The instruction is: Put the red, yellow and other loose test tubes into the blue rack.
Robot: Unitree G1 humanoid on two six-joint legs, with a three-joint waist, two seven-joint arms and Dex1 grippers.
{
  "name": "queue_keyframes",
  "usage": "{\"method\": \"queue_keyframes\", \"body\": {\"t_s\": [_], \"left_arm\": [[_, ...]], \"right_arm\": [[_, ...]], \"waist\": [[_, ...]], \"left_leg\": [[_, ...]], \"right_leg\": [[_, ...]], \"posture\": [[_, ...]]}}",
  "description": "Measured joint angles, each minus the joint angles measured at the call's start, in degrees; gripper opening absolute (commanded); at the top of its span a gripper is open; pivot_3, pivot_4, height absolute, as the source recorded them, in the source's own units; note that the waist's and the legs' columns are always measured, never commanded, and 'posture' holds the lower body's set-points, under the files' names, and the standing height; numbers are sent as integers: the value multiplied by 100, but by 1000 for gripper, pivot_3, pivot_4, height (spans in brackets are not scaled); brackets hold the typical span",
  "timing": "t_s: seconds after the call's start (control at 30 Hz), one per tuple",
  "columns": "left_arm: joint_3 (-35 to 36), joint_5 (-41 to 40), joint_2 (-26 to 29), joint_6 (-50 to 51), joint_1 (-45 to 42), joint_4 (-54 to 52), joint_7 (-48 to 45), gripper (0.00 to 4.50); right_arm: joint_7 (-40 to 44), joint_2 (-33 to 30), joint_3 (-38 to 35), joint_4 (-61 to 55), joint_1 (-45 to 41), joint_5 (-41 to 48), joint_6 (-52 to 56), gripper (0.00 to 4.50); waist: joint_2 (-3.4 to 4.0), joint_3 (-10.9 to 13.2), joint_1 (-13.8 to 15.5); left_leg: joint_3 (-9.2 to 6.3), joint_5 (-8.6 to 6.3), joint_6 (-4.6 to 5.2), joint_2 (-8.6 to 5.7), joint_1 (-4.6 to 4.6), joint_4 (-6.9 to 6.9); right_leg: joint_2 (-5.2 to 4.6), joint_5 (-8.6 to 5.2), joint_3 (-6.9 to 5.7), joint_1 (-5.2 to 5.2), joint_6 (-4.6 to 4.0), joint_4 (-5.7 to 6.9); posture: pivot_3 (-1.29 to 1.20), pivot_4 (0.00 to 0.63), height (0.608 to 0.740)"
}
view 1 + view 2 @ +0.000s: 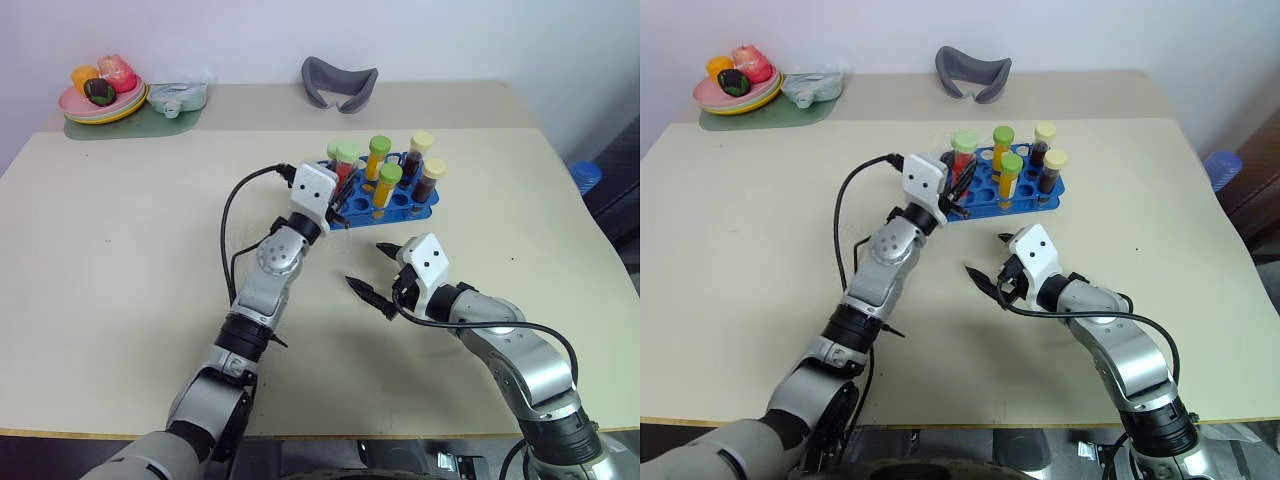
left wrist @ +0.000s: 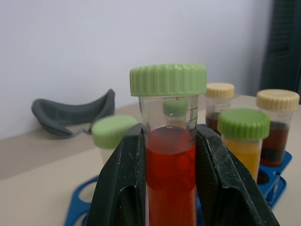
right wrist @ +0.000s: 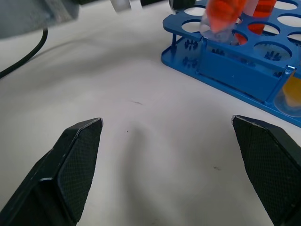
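Red tube clamped in left claw, over blue rack.

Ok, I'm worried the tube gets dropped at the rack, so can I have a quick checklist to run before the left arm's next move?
1. Left gripper shut on the red tube: ok.
2. Pale green cap seated on the tube: ok.
3. Tube bottom at the blue rack: ok.
4. Bottom lined up with a free hole: cannot tell.
5. Right gripper open and apart from the rack: ok.
6. Tubes already in the rack standing upright: ok.
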Motion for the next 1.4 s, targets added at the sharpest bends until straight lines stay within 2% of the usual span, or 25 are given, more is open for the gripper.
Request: {"method": "queue_keyframes", "body": {"t_s": [0.53, 0.87, 1.03, 1.2, 1.4], "left_arm": [[259, 93, -237, -701, -375, 1118, -236, 865], [370, 151, -290, -862, -414, 1378, -308, 865], [428, 12, -285, -687, -335, 1132, -535, 3254], [536, -487, -38, 30, 189, -206, -938, 3254], [934, -1255, 1048, 1458, 1212, -2286, -1403, 3254]], "right_arm": [[-238, 149, -188, -158, 6, 50, 106, 4500], [-289, 193, -218, -159, 7, 51, 107, 4500], [-248, 191, -221, -159, 7, 57, 106, 4500], [-132, 66, -468, -153, -1, 94, 84, 4500], [203, -423, -1280, -125, 176, 258, 5, 4500]], "waist": [[0, -1, 0], [0, -1, 1], [0, -1, -6], [1, -1, -20], [2, -2, -13]], "left_leg": [[-3, 0, 1, 0, 10, -1], [-3, 0, 0, -1, 10, -1], [-3, 0, 0, 0, 10, -2], [-3, 1, -1, 0, 13, -3], [-4, -6, 11, 2, 22, -7]], "right_leg": [[1, 0, -2, 13, 0, -3], [1, 0, -3, 13, 0, -3], [1, 0, -3, 13, 0, -3], [0, 0, -2, 14, 0, -2], [0, -1, -1, 23, 0, -2]], "posture": [[0, 150, 740], [0, 150, 740], [0, 150, 740], [0, 150, 740], [0, 150, 740]]}}
